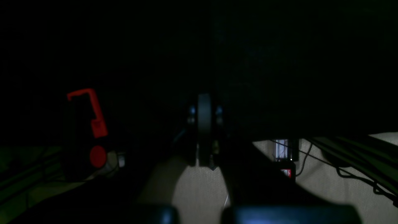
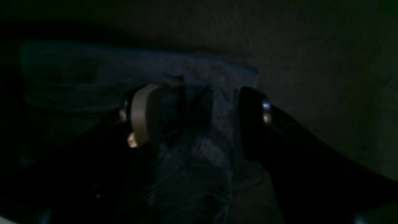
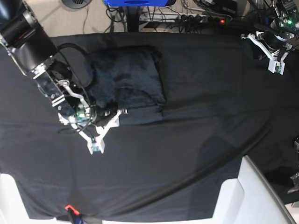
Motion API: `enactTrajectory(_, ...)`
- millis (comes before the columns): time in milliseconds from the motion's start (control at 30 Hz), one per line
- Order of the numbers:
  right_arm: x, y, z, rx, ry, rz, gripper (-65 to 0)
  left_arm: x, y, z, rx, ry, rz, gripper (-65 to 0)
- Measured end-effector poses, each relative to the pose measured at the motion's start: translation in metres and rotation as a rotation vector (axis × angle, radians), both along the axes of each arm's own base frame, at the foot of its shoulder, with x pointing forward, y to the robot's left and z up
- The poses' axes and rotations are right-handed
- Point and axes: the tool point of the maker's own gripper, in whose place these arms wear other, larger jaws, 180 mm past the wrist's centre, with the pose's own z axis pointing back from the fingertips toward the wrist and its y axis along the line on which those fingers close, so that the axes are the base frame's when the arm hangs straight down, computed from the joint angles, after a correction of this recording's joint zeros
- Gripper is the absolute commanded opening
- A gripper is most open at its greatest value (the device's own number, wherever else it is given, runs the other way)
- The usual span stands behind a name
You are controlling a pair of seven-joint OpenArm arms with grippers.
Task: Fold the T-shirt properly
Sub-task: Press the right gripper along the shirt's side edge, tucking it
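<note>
Your T-shirt (image 3: pixel 126 84), dark slate-grey, lies bunched and partly folded on the black-draped tabletop (image 3: pixel 201 140), toward its far left part in the base view. Your right end effector (image 2: pixel 199 121) sits at the shirt's near-left edge, jaws parted, shirt cloth between them; a grip cannot be confirmed. Your left end effector (image 1: pixel 203 130) is closed on nothing, well apart from the shirt, at the tabletop's far right corner.

Left gripper (image 1: pixel 204 130) shut (raised aside); right gripper (image 2: pixel 199 121) parted.
</note>
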Motion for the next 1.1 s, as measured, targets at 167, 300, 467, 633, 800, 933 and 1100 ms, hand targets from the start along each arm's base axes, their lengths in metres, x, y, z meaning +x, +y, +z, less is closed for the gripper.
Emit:
enactTrajectory(167, 0.0, 0.001, 0.0, 0.002, -0.001, 0.0, -43.2, 0.0, 0.0, 0.0, 0.0, 0.0, 0.0, -65.0)
enactTrajectory(300, -0.003, -0.003, -0.008, -0.01, 0.022, -0.007, -43.2, 0.0, 0.0, 0.0, 0.0, 0.0, 0.0, -65.0)
enactTrajectory(467, -0.001, -0.008, -0.01, -0.017, 0.006, -0.016, -43.2, 0.0, 0.0, 0.0, 0.0, 0.0, 0.0, -65.0)
enactTrajectory(633, 0.001, -0.007, -0.009, -0.016, 0.001, -0.016, -47.6, 0.0, 0.0, 0.0, 0.0, 0.0, 0.0, -65.0)
enactTrajectory(800, 0.001, -0.007, -0.009, -0.015, 0.002, -0.016, -65.0, 0.0, 0.0, 0.0, 0.0, 0.0, 0.0, -65.0)
enactTrajectory(933, 0.001, -0.008, -0.009, -0.015, 0.0, -0.02, -65.0, 0.0, 0.0, 0.0, 0.0, 0.0, 0.0, -65.0)
enactTrajectory(1100, 0.002, -0.007, -0.008, -0.012, -0.003, -0.02, -65.0, 0.0, 0.0, 0.0, 0.0, 0.0, 0.0, -65.0)
